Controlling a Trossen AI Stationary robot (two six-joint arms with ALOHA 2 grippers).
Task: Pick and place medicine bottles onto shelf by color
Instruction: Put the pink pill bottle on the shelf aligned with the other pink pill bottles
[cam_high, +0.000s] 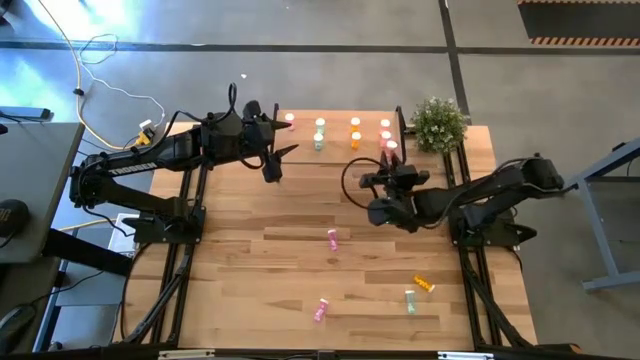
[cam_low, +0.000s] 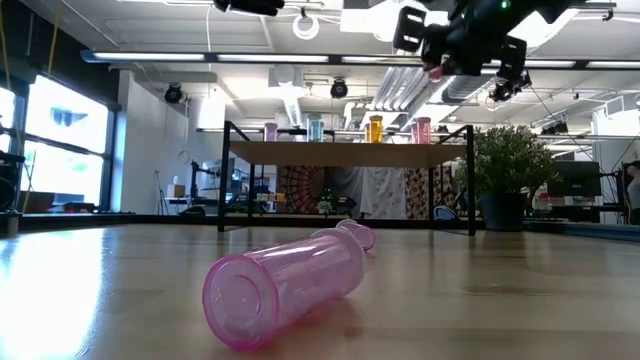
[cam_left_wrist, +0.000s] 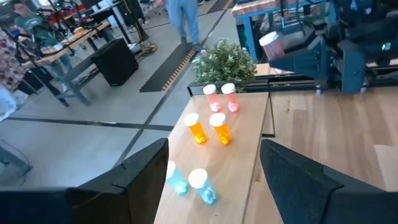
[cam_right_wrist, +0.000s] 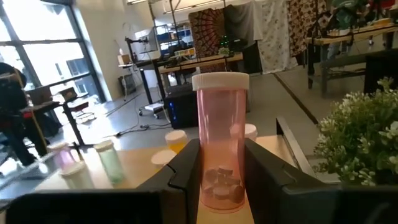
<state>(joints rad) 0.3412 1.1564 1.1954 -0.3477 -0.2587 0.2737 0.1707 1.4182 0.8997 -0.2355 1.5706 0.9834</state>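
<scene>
Nearest my low camera, a pink bottle lies on its side on the bench. Further back, centre right from above, my right tool is clamped on a salmon bottle, upright. Upper centre, my left tool hangs with fingers apart beside the shelf, where capped bottles stand.

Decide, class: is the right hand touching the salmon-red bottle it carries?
Touching. The right wrist view shows the right hand with both dark fingers pressed against the sides of the salmon-red bottle, no gap showing.
</scene>
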